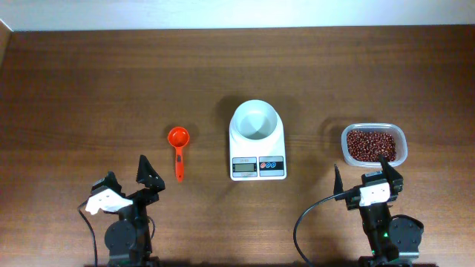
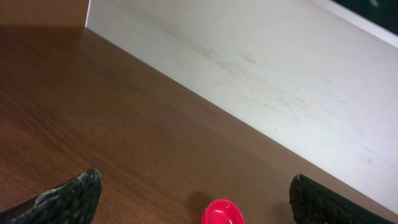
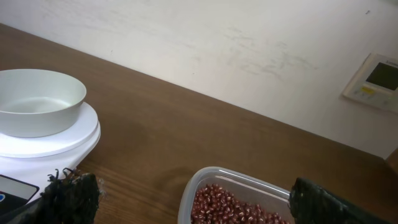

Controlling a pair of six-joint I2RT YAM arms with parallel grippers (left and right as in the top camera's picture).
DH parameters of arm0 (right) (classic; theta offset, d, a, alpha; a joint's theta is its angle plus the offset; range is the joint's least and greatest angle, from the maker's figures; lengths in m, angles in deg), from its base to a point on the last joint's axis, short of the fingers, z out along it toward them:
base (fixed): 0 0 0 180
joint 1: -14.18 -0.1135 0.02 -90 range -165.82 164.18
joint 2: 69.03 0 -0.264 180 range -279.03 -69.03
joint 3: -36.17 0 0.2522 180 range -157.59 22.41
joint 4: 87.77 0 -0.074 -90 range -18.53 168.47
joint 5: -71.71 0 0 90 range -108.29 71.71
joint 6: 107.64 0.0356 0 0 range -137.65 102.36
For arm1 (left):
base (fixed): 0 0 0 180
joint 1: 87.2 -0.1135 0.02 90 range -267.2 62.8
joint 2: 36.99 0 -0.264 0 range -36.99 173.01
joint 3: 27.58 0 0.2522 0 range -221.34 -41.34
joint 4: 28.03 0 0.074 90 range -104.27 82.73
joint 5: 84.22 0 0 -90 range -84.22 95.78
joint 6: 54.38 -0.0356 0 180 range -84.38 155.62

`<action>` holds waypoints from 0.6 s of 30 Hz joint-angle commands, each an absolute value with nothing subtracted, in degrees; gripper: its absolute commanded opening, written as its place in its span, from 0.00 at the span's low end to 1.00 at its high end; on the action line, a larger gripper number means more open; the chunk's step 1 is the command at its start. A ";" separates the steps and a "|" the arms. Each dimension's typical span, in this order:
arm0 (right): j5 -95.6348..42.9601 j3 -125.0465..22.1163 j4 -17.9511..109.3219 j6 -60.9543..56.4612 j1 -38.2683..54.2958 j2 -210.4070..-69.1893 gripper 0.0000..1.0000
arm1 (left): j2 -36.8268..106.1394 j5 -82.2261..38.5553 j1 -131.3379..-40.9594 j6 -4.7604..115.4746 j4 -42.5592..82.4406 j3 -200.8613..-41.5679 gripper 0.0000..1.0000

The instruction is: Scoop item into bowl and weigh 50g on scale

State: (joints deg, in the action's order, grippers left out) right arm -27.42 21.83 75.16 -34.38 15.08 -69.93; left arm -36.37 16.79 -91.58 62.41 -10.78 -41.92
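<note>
The scale lies at mid-table with the empty white bowl on its platform. Dark red-brown beans, the item, fill a clear plastic container to the right. A red scoop lies left of the scale, handle toward me. My left gripper stands open just short of the scoop handle; its wrist view shows the scoop between the spread fingers. My right gripper stands open at the container's near edge, with the item between its fingers and the bowl at left.
A pale wall runs along the table's far edge. A wall-mounted control panel shows at the right in the right wrist view. Bare wood lies between the scoop, the scale and the container.
</note>
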 commanded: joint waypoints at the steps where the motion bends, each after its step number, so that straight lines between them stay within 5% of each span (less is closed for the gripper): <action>1: -27.77 22.09 74.79 -34.35 14.56 -69.60 0.99 | -36.59 18.05 -91.32 61.47 -10.52 -41.92 0.99; 10: -27.77 22.09 74.79 -34.33 14.56 -69.60 0.99 | -36.59 11.96 -91.32 58.82 -17.45 -43.32 0.99; 18: -27.77 22.09 74.81 -34.35 14.56 -69.60 0.99 | -33.94 10.01 -91.32 57.82 9.05 -60.54 0.99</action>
